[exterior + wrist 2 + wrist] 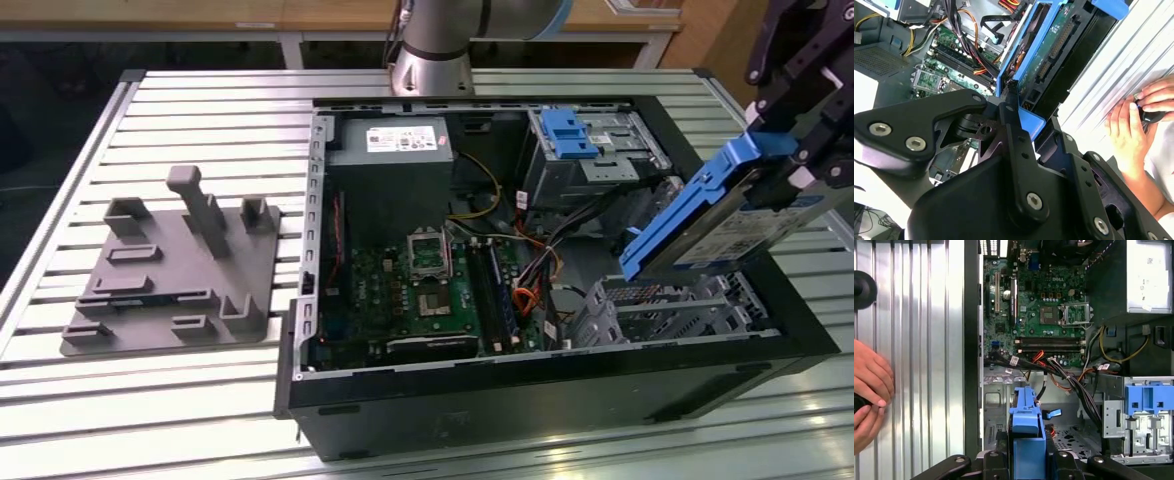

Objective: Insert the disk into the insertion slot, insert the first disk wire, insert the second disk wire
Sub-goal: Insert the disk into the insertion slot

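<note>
- Above the open black computer case (534,400), at the exterior view's right, my gripper (785,170) clamps the blue-framed silver-grey rectangular disk (721,215) over the silver perforated metal insertion slot (667,305).
- Its long axis slopes down toward the exterior view's left.
- The second wrist view shows its green circuit-board face.
- The first wrist view shows a person's hand (871,385) at the slatted metal table (919,340).

In the exterior view you see a silver table (200,110) made of long metal slats, and the slats shine. Behind it, along the top of the frame, is a wooden desk (160,12) with a white leg (288,52). A brown board (705,40) stands at the upper right.
</note>
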`<state>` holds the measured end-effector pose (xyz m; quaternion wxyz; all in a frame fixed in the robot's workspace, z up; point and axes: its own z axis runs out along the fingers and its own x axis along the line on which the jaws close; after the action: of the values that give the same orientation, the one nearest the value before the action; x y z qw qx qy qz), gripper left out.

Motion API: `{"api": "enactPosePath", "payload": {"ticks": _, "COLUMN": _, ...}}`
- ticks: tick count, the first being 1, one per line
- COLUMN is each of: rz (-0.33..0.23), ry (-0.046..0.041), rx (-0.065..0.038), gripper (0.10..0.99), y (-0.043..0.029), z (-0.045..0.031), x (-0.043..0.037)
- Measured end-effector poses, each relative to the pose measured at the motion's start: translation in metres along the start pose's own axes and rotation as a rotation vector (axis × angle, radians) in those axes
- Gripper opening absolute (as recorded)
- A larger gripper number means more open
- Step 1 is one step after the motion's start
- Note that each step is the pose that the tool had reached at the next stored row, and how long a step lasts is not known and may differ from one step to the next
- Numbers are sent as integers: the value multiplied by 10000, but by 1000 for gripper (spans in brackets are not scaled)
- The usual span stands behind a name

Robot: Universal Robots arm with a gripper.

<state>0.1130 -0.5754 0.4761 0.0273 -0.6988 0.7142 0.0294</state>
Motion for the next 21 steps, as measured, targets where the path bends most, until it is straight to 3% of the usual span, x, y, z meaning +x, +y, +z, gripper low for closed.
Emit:
{"api": "enactPosePath", "payload": {"ticks": 7, "rz": -1, "ry": 5, "rx": 0, "gripper": 365, "y": 0, "z": 33, "x": -36}}
{"api": "enactPosePath", "payload": {"ticks": 21, "rz": 4, "ry": 75, "rx": 2, "gripper": 365, "y": 10, "z": 115, "x": -30}}
